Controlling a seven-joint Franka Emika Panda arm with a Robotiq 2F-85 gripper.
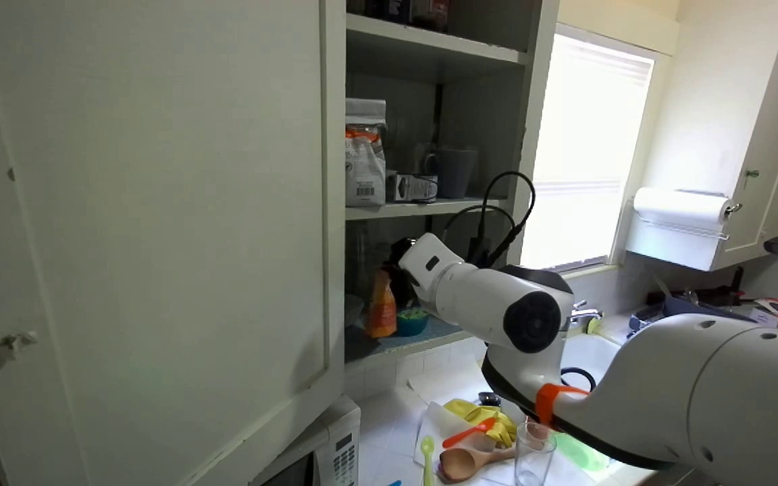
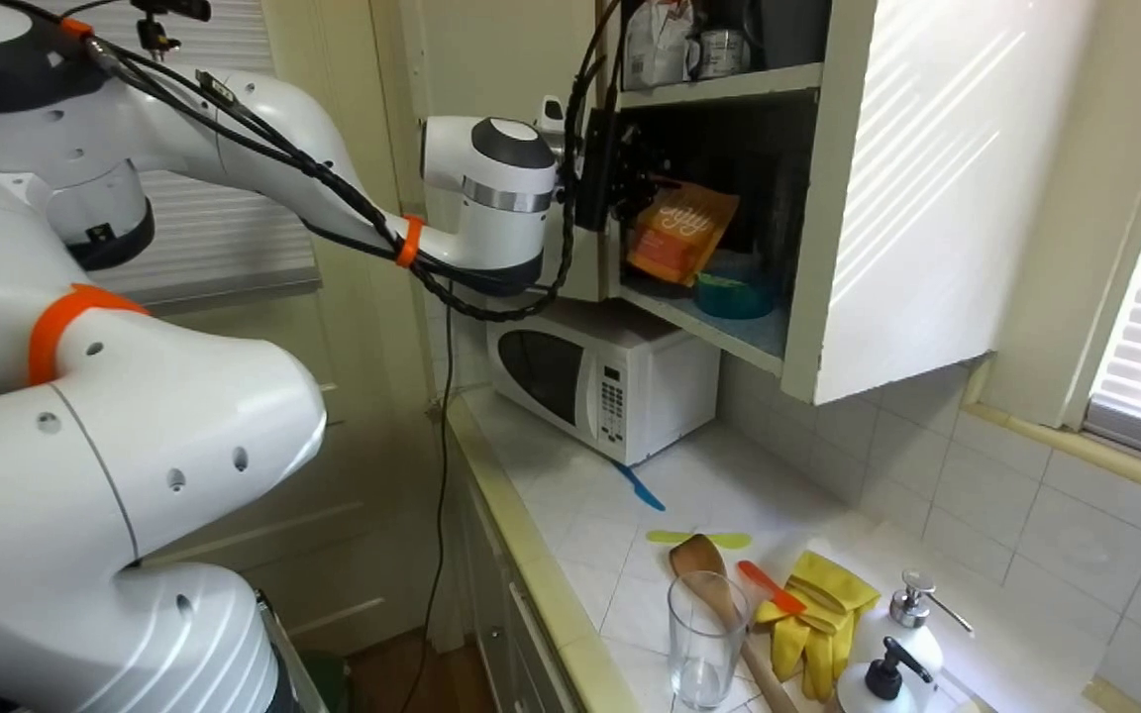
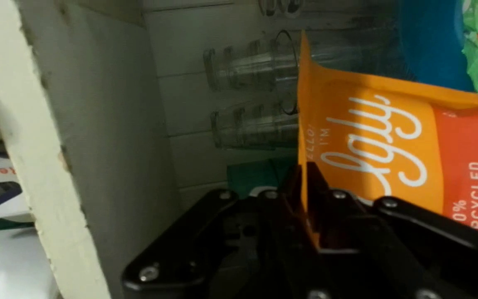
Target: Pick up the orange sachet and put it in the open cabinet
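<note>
My gripper (image 3: 305, 168) is shut on the upper edge of the orange sachet (image 3: 376, 145), which stands thin between the black fingertips in the wrist view. Both exterior views show the sachet (image 1: 382, 312) (image 2: 681, 236) inside the open cabinet (image 1: 423, 210), low over its bottom shelf. It leans to one side in an exterior view. Whether its lower end touches the shelf I cannot tell. The cabinet's large white door (image 1: 159, 202) is swung wide. In an exterior view the wrist of the arm hides most of the gripper.
A teal bowl (image 1: 412, 324) (image 2: 732, 295) with green contents stands close beside the sachet. Clear glasses (image 3: 247, 128) lie deeper in the cabinet. The cabinet's side wall (image 3: 110, 104) is near the gripper. Below are a microwave (image 2: 610, 366), a tall glass (image 2: 707, 634) and yellow gloves (image 2: 818, 614).
</note>
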